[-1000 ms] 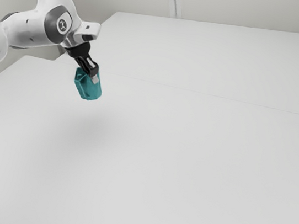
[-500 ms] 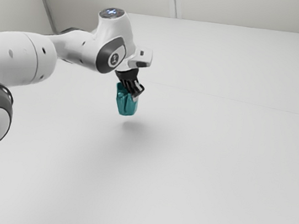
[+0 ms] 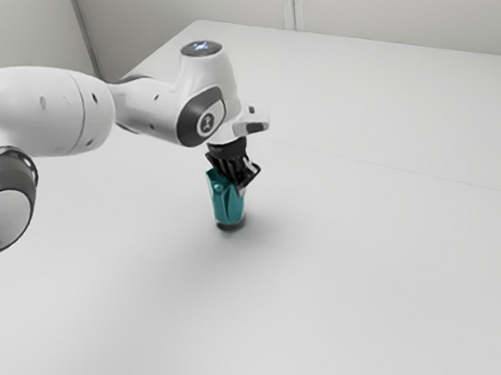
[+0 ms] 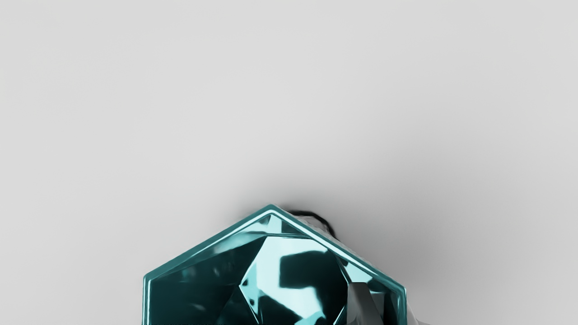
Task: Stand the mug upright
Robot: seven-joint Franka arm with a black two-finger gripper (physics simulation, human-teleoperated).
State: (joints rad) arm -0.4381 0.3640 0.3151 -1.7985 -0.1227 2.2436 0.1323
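Evidently the gripper [image 3: 241, 186] closed on the wall of the teal mug [image 3: 231, 208], one finger inside.

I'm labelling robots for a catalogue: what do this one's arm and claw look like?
The Franka arm is white and rounded, with small dark oval marks, dark grey joint sections and a paler grey round cap. A bluish-lit dark disc tops the wrist. The claw is black, angular and two-fingered.
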